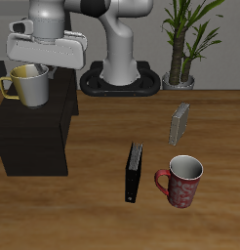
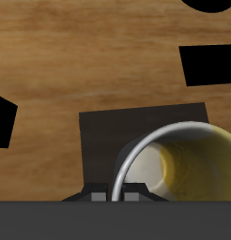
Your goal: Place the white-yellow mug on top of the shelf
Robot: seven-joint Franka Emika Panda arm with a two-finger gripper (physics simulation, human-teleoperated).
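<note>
The white-yellow mug (image 1: 29, 86) hangs upright in my gripper (image 1: 38, 66) over the flat top of the near-black shelf (image 1: 34, 142), at or just above its surface; I cannot tell if it touches. Its yellow handle points away from the robot base. In the wrist view the mug's rim and yellow inside (image 2: 183, 159) fill the near field, and the dark shelf top (image 2: 103, 141) lies beneath. My gripper (image 2: 115, 194) is shut on the mug's rim, one finger on each side of the wall.
A red patterned mug (image 1: 182, 181) stands near the table's front edge. A thin black book (image 1: 135, 171) stands upright beside it. A small grey box (image 1: 180, 123) stands farther back. A potted plant (image 1: 180, 44) stands beside the robot base (image 1: 122, 78).
</note>
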